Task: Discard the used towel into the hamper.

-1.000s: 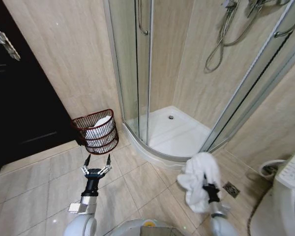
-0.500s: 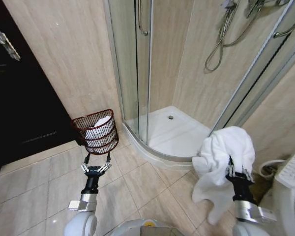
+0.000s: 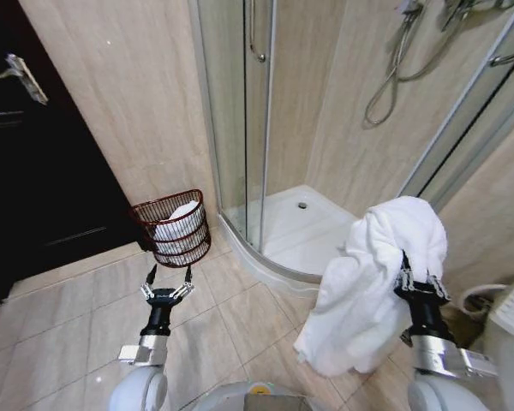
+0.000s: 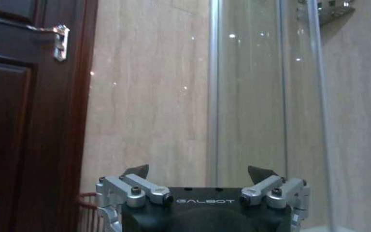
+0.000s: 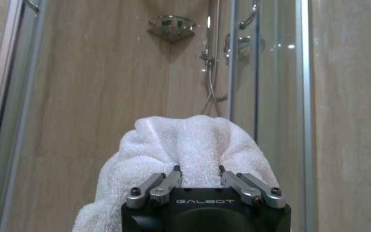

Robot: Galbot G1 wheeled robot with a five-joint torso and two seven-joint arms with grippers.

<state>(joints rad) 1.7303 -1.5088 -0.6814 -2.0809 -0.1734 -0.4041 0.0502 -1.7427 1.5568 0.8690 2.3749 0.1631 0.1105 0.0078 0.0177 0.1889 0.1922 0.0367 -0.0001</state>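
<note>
So the right gripper (image 3: 419, 282) is up on the right side, fingers clamped on a bunch of the white towel (image 3: 377, 282), which drapes down to the left of the arm in front of the shower enclosure (image 3: 265, 128). The left gripper (image 3: 166, 278) sits low on the left with its fingers spread apart, holding nothing. The hamper (image 3: 173, 228) is on the floor (image 3: 68, 317) further back, just past the left gripper, against the wall beside the dark door (image 3: 34, 171), with something white already inside.

We see both grippers alike — left gripper (image 4: 198, 175) and right gripper (image 5: 197, 170): black body marked "GALBOT" in white, silver finger links with dark screws, black pointed tips — on silver-grey wrists.
</note>
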